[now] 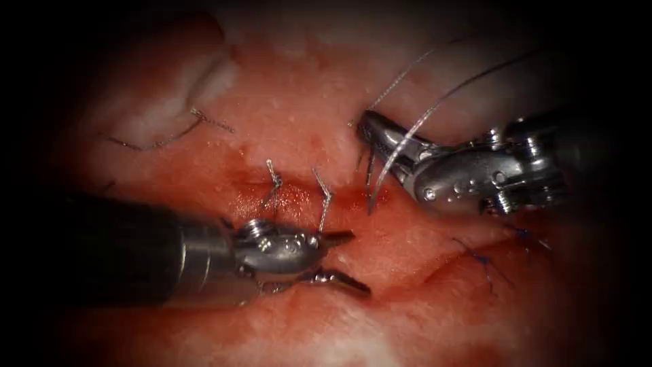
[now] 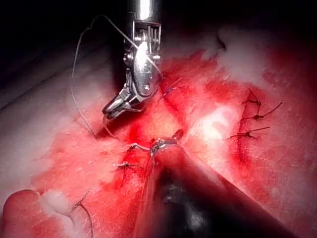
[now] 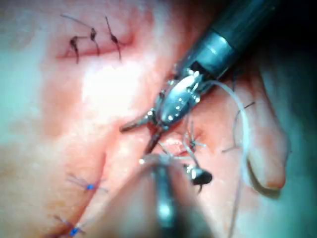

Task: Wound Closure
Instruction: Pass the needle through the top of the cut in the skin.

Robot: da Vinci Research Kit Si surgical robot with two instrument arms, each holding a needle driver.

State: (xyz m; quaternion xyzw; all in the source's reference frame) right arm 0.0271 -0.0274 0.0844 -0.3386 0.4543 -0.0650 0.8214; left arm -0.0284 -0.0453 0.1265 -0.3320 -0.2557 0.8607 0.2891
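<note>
The right hand (image 1: 372,132) comes in from the right of the endoscope view with no needle in its jaws, only suture thread passing by them. From there the thread arcs down to a point (image 1: 370,209) just at the cut (image 1: 299,197), at the cut's right end. The thread also rises up and to the right, and trails away from the hand toward the top of the view. The left hand (image 1: 345,261) lies below the cut with its jaws spread wide, holding nothing, the tips resting just over the tissue. Two knotted stitches (image 1: 274,182) with upright cut ends stand across the cut just above that hand. A loose cut end of thread (image 1: 173,136) lies on the tissue to the upper left, and blue stitches (image 1: 483,261) sit in a second cut to the lower right. Red fluid (image 1: 353,197) wets the tissue around the cut.
</note>
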